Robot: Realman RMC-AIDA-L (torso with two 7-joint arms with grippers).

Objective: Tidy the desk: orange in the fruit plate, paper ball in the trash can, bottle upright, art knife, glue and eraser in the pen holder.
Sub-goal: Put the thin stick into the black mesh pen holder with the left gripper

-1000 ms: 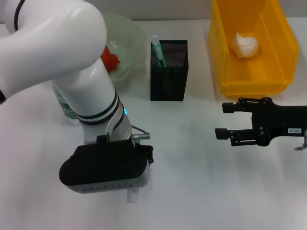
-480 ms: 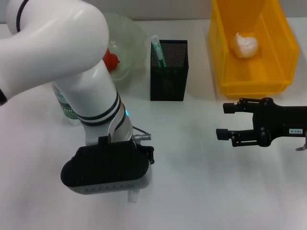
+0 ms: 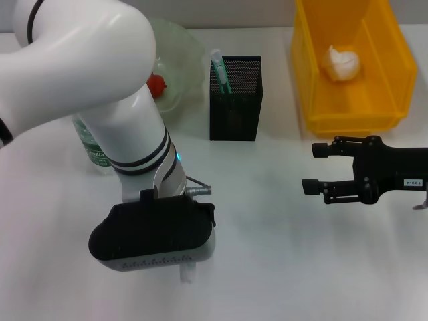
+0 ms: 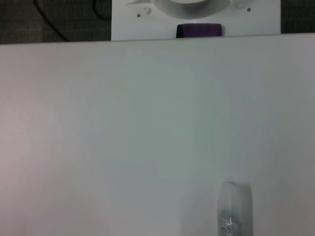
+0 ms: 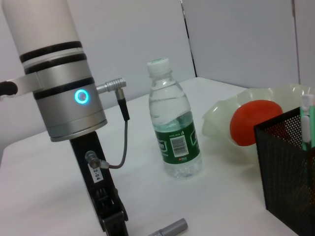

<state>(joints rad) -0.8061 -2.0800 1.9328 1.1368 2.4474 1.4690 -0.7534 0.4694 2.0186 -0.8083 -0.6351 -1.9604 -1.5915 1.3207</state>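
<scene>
My left gripper (image 3: 167, 254) hangs low over the desk (image 3: 267, 234) near the front, its housing covering its tips. The glue (image 3: 188, 273) pokes its clear end out from under it, and the grey end of the glue (image 5: 170, 228) lies beside the black gripper body. The bottle (image 5: 174, 132) stands upright behind the left arm. The orange (image 3: 157, 83) lies in the fruit plate (image 3: 184, 50). The art knife (image 3: 219, 70) stands in the pen holder (image 3: 235, 107). The paper ball (image 3: 341, 61) rests in the trash can (image 3: 348, 114). My right gripper (image 3: 314, 169) hovers open at the right. The eraser is out of view.
The pen holder stands between the fruit plate and the trash can along the back. White desk stretches between the two grippers. The robot's base (image 4: 196, 19) shows beyond the desk's front edge.
The left gripper has closed slightly on the glue. The right gripper has stayed where it was.
</scene>
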